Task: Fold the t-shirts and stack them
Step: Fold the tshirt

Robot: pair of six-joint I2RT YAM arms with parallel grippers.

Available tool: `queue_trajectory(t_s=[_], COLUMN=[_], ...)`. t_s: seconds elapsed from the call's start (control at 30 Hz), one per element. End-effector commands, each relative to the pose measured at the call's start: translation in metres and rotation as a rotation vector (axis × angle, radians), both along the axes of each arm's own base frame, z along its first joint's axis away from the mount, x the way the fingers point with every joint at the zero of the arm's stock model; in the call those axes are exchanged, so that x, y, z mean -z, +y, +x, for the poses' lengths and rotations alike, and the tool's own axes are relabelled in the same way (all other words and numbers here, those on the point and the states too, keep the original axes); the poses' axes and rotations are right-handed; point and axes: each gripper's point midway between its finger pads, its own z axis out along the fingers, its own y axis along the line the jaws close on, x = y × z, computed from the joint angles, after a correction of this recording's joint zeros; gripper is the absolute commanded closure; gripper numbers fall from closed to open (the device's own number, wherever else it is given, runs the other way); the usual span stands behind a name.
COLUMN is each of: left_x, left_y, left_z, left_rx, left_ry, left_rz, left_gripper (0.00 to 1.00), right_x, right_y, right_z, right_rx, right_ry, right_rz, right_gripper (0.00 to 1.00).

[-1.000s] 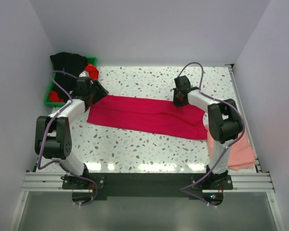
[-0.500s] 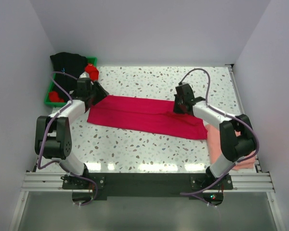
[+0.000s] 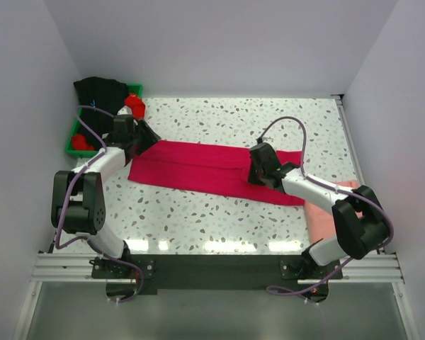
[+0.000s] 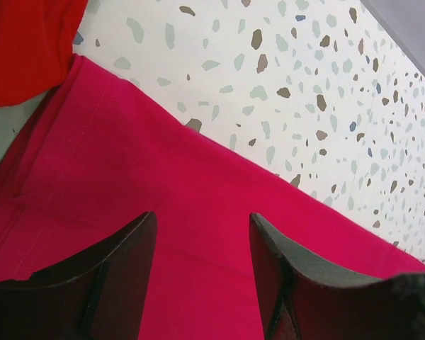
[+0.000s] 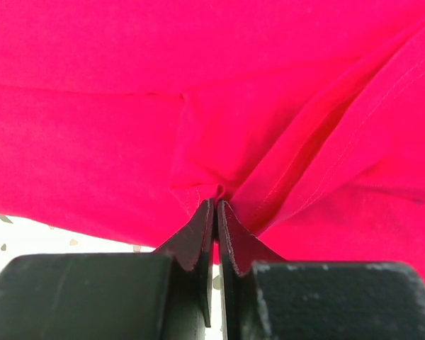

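Observation:
The crimson-pink t-shirt (image 3: 198,166) lies as a long folded band across the middle of the table. My right gripper (image 3: 255,172) is shut on a pinch of its cloth (image 5: 219,190) near the band's right part. My left gripper (image 3: 144,134) is open over the shirt's left end (image 4: 198,234), fingers apart with cloth between them. A salmon-pink shirt (image 3: 343,219) lies at the right under my right arm. A black shirt (image 3: 99,91) and a bright red shirt (image 3: 134,105) sit at the green tray. The red shirt also shows in the left wrist view (image 4: 28,42).
The green plastic tray (image 3: 76,145) stands at the far left corner. White walls close in the left, back and right sides. The speckled table top (image 3: 219,117) shows behind the crimson shirt.
My right gripper has moved toward the near side. The left arm has not moved.

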Motion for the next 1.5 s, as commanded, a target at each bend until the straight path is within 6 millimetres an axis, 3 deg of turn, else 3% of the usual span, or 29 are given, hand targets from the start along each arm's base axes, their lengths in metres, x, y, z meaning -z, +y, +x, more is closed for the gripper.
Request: queue_trajectory(t_s=[0.0, 0.1, 0.17, 0.2, 0.3, 0.4, 0.5, 0.6, 0.63, 0.67, 0.73, 0.77, 0.8, 0.83, 0.87, 0.9, 0.97, 1.07, 1.2, 1.27, 1.3, 1.33, 1.4, 1.47], left_x=[-0.010, -0.008, -0.006, -0.007, -0.009, -0.012, -0.017, -0.019, -0.018, -0.018, -0.013, -0.013, -0.011, -0.010, -0.009, -0.007, -0.005, -0.003, -0.003, -0.004, -0.004, -0.004, -0.006, -0.006], left_y=[-0.006, -0.007, -0.008, -0.008, -0.010, -0.018, -0.035, -0.063, -0.071, -0.078, -0.099, -0.105, -0.115, -0.120, -0.124, -0.133, -0.141, -0.152, -0.157, -0.157, -0.157, -0.157, -0.158, -0.158], left_z=[0.005, 0.005, 0.004, 0.004, 0.003, 0.000, -0.006, -0.019, -0.023, -0.025, -0.035, -0.037, -0.042, -0.045, -0.047, -0.052, -0.057, -0.062, -0.065, -0.066, -0.066, -0.066, -0.067, -0.067], left_rx=[0.017, 0.020, 0.021, 0.023, 0.029, 0.051, 0.090, 0.156, 0.175, 0.195, 0.245, 0.259, 0.281, 0.292, 0.301, 0.324, 0.348, 0.375, 0.393, 0.394, 0.395, 0.397, 0.399, 0.402], left_ry=[-0.050, -0.047, -0.042, -0.044, -0.047, -0.052, -0.066, -0.078, -0.075, -0.079, -0.067, -0.069, -0.065, -0.064, -0.061, -0.058, -0.054, -0.053, -0.052, -0.055, -0.056, -0.056, -0.061, -0.063], left_rz=[-0.017, -0.021, -0.022, -0.022, -0.022, -0.028, -0.025, -0.024, -0.025, -0.030, -0.033, -0.034, -0.031, -0.029, -0.026, -0.026, -0.023, -0.021, -0.021, -0.020, -0.018, -0.018, -0.019, -0.019], left_gripper=[0.41, 0.41, 0.41, 0.41, 0.41, 0.41, 0.41, 0.41, 0.41, 0.41, 0.41, 0.41, 0.41, 0.41, 0.41, 0.41, 0.41, 0.41, 0.41, 0.41, 0.41, 0.41, 0.41, 0.41], right_x=[-0.010, -0.002, -0.003, -0.009, -0.025, -0.053, -0.067, -0.069, -0.068, -0.057, -0.061, -0.045, -0.051, -0.047, -0.028, -0.032, -0.020, -0.003, 0.018, 0.014, 0.022, 0.013, 0.016, 0.002], right_y=[0.004, 0.012, 0.012, 0.011, 0.005, -0.019, -0.048, -0.091, -0.096, -0.099, -0.104, -0.101, -0.100, -0.100, -0.097, -0.096, -0.096, -0.094, -0.095, -0.095, -0.097, -0.094, -0.097, -0.094], right_z=[0.006, -0.001, -0.002, -0.001, 0.000, 0.009, 0.023, 0.045, 0.050, 0.056, 0.075, 0.081, 0.095, 0.100, 0.103, 0.110, 0.111, 0.103, 0.074, 0.063, 0.051, 0.046, 0.029, 0.022], right_rx=[0.056, 0.027, 0.015, 0.012, 0.012, 0.055, 0.126, 0.218, 0.226, 0.225, 0.227, 0.209, 0.202, 0.195, 0.182, 0.179, 0.174, 0.172, 0.160, 0.157, 0.160, 0.145, 0.143, 0.132], right_ry=[-0.072, -0.058, -0.066, -0.081, -0.108, -0.182, -0.187, -0.151, -0.141, -0.107, -0.098, -0.055, -0.064, -0.046, 0.007, 0.009, 0.049, 0.089, 0.147, 0.135, 0.154, 0.134, 0.147, 0.114], right_rz=[0.043, 0.052, 0.051, 0.052, 0.024, -0.077, -0.113, -0.136, -0.145, -0.165, -0.179, -0.186, -0.176, -0.174, -0.184, -0.187, -0.199, -0.189, -0.171, -0.150, -0.146, -0.117, -0.113, -0.078], right_gripper=[0.95, 0.85, 0.67, 0.56, 0.46, 0.38, 0.36, 0.36, 0.36, 0.36, 0.36, 0.36, 0.36, 0.36, 0.36, 0.36, 0.36, 0.39, 0.57, 0.64, 0.70, 0.72, 0.77, 0.80])
